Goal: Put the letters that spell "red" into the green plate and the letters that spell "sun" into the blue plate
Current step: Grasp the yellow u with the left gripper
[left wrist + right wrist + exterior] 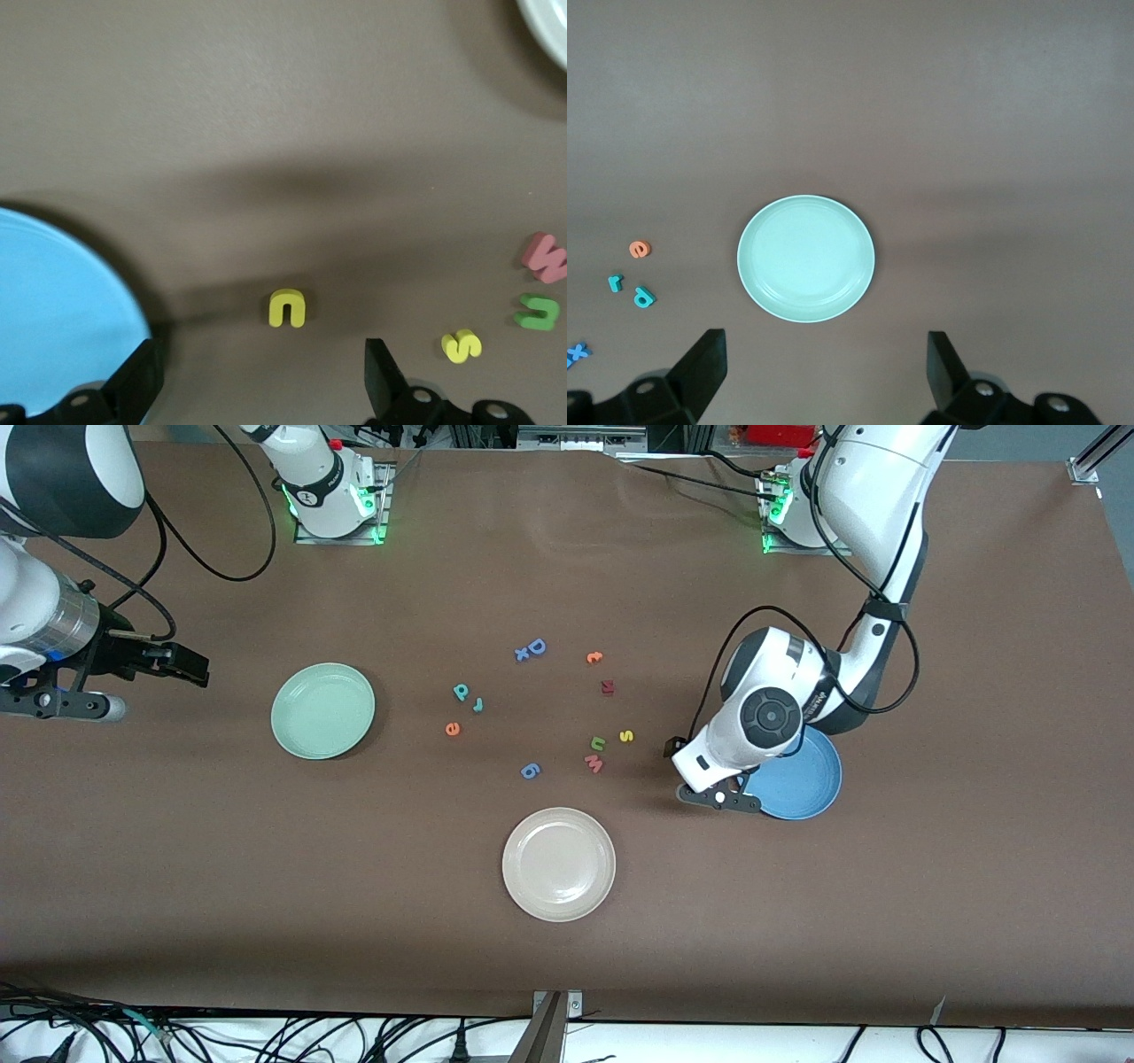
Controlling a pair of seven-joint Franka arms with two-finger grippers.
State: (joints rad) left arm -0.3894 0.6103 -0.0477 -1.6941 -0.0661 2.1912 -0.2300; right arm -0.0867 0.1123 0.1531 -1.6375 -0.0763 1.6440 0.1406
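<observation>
Beside the blue plate (53, 310), the left hand (261, 376) is hanging with fingers apart over the yellow n (287, 308), which is lying flat on the worktop (797, 921); being light, thin foam, it is probably wanting a gentle edge pinch. Over the right arm's end, the right hand (824, 372) is waiting, spread, facing the green plate (806, 258)

beige plate (558, 864) | pink w (594, 763) | blue D (536, 646) | dark red letter (608, 686)
</observation>
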